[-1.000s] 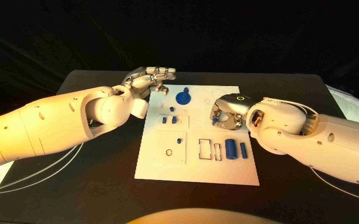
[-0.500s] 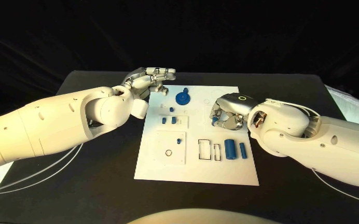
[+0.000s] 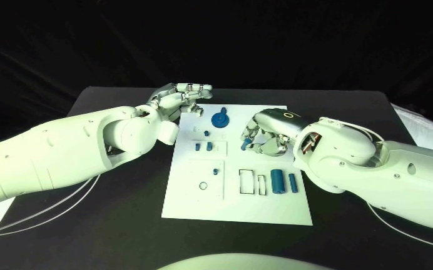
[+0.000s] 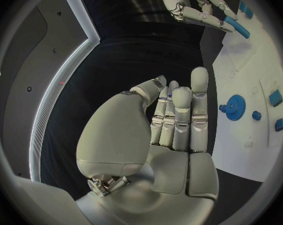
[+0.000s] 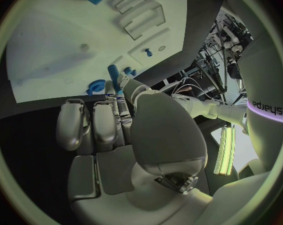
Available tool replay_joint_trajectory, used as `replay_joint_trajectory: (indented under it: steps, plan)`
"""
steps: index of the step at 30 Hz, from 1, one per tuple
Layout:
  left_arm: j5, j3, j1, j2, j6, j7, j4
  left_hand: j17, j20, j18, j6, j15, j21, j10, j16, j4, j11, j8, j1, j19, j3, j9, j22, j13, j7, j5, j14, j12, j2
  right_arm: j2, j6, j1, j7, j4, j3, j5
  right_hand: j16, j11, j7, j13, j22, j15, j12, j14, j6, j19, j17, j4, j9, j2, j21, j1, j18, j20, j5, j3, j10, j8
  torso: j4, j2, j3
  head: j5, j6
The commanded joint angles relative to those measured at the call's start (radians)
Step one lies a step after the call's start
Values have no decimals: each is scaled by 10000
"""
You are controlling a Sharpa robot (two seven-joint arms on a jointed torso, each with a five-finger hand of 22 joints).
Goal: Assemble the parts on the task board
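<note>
The white task board [image 3: 234,204] lies in the middle of the black table. My right hand [image 3: 269,137] hovers over the board's right middle and pinches a blue peg [image 3: 245,142] between thumb and fingers; the right wrist view shows this blue peg [image 5: 113,73] at the fingertips [image 5: 110,92]. My left hand [image 3: 185,97] is at the board's far left corner, fingers close together with the thumb against them. Nothing shows between thumb and fingers. A blue gear [image 3: 221,119] stands on the board near it.
Several small blue pieces [image 3: 204,146] sit left of centre on the board, and a short pin [image 3: 216,170] stands lower down. Two blue blocks [image 3: 283,180] lie beside empty rectangular slots [image 3: 246,180] near the front right. Black table [image 3: 117,220] surrounds the board.
My right hand has shifted a little to the left and farther over the board, carrying the blue peg. The left hand has stayed where it was.
</note>
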Motion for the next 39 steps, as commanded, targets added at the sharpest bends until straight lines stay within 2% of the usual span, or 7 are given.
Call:
replay_joint_trajectory:
  steps: [1, 5, 9, 15, 20, 29, 39]
  plan:
    - [55, 6, 2, 28, 320, -13, 4, -9, 0, 181, -46, 4, -47, -60, -66, -9, 10, 44, 12, -68, -50, -16, -8, 12, 6, -22, -51, 15, 35, 270, -314, -98, 314, 134, -1, 548, 22, 11, 13, -12, 1, -31, -62, 315, 63, 52, -7, 25, -7, 46, 38, -76, -14, -1, -37, 22, 71, 17, 8, 8, 4, 98, -30]
    - [60, 6, 2, 52, 342, -16, -23, -9, 0, 181, -46, 4, -47, -60, -66, -9, 10, 44, 12, -68, -50, -16, -8, 12, 6, -22, -51, 15, 35, 717, -323, -228, 478, 204, -9, 672, 15, 10, 14, -14, -8, -31, -73, 313, 58, 47, -20, 21, -8, 52, 33, -72, -11, -1, -38, 32, 67, 12, 11, 6, 6, 160, -54]
    - [67, 6, 2, 88, 355, -17, -49, -9, 0, 181, -46, 4, -47, -60, -66, -9, 10, 44, 12, -68, -50, -16, -8, 12, 6, -22, -51, 15, 35, 1220, -172, -400, 637, 122, -46, 842, 7, 10, 15, -15, -32, -31, -82, 311, 53, 32, -33, 18, -8, 59, 20, -67, -6, -1, -38, 43, 65, 8, 15, 4, -15, 206, -81]
    - [72, 6, 2, 123, 352, -23, -81, -9, 0, 181, -46, 4, -47, -60, -66, -9, 10, 44, 12, -68, -50, -16, -8, 12, 6, -22, -51, 15, 35, 1816, 109, -736, 871, -203, -112, 1051, -11, 26, 31, -19, -57, -23, -124, 304, 25, 15, -65, 30, -10, 42, 7, -111, 0, 2, -58, 35, 48, -13, -22, 21, -5, 322, -139]
    - [73, 6, 2, 144, 349, -27, -90, -9, 0, 181, -46, 4, -47, -60, -66, -9, 10, 44, 12, -68, -50, -16, -8, 12, 6, -22, -51, 15, 35, 2128, 302, -900, 942, -539, -185, 1091, -11, 30, 34, -20, -62, -20, -136, 303, 18, 11, -66, 34, -11, 45, 5, -120, 1, 3, -60, 36, 42, -19, -8, 15, -6, 352, -190]
    - [73, 6, 2, 160, 352, -26, -91, -9, 0, 181, -46, 4, -47, -60, -66, -9, 10, 44, 12, -68, -50, -16, -8, 12, 6, -22, -51, 15, 35, 2377, 701, -1014, 915, -891, -264, 1020, -18, 34, 38, -21, -68, -17, -146, 300, 11, 7, -79, 40, -11, 51, 1, -131, 2, 4, -64, 37, 39, -24, -3, 7, 8, 403, -266]
    - [73, 6, 2, 159, 359, -32, -89, -9, 0, 181, -46, 4, -47, -60, -66, -9, 10, 44, 12, -68, -50, -16, -8, 12, 6, -22, -51, 15, 35, 2444, 932, -1068, 790, -1067, -286, 599, -14, 35, 38, -20, -73, -15, -151, 300, 10, 3, -74, 42, -10, 56, -1, -136, 3, 5, -67, 39, 41, -25, -8, 8, 10, 406, -310]
